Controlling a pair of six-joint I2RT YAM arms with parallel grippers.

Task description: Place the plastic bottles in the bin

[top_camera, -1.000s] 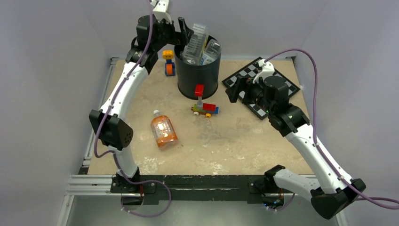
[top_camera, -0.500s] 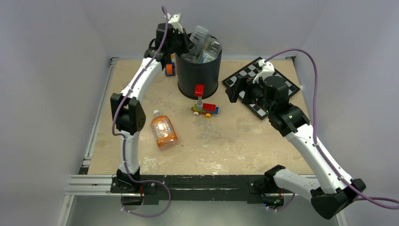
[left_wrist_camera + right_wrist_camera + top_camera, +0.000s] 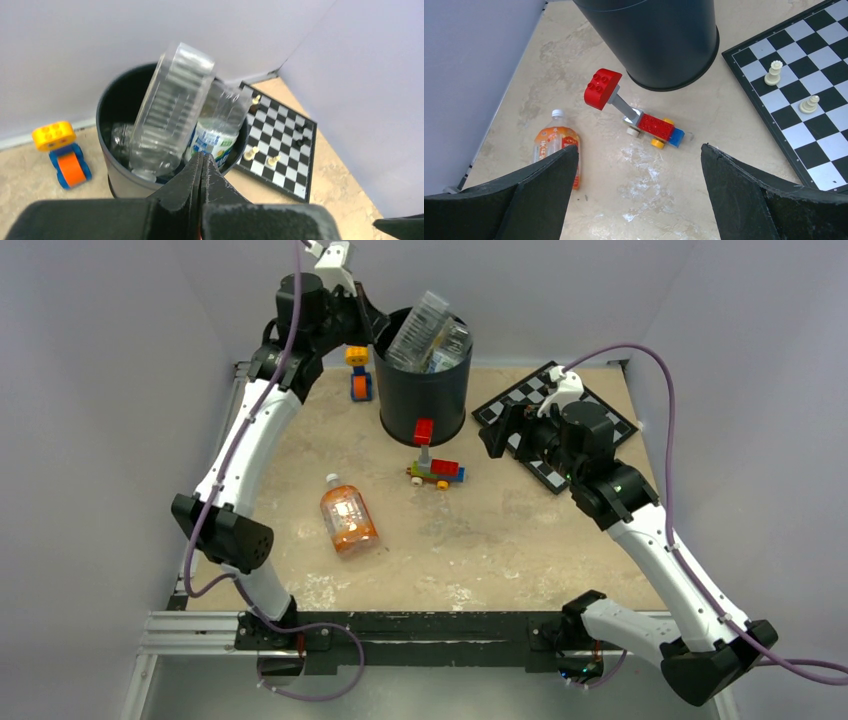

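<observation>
Grey walls (image 3: 100,390) stand close along the left, far and right edges of the table (image 3: 500,550). The black bin (image 3: 422,400) stands near the far edge, with a chessboard (image 3: 520,390) in the far right corner and a small toy figure (image 3: 358,373) just to the bin's left. A toy car (image 3: 436,472) sits just in front of the bin. Bare table shows from the car to the near edge and all around the orange bottle (image 3: 348,519).

That orange bottle lies on its side on the left part of the table, white cap toward the far edge, well apart from the bin. Inside the bin a tall clear bottle (image 3: 170,110) leans and sticks up over the rim, and a bottle with a blue and green label (image 3: 212,140) rests beside it.

The left end effector (image 3: 202,175) has its fingers pressed together with nothing between them, up high beside the bin's left rim. The right end effector (image 3: 636,150) is spread wide, holding nothing, over the table near the chessboard.
</observation>
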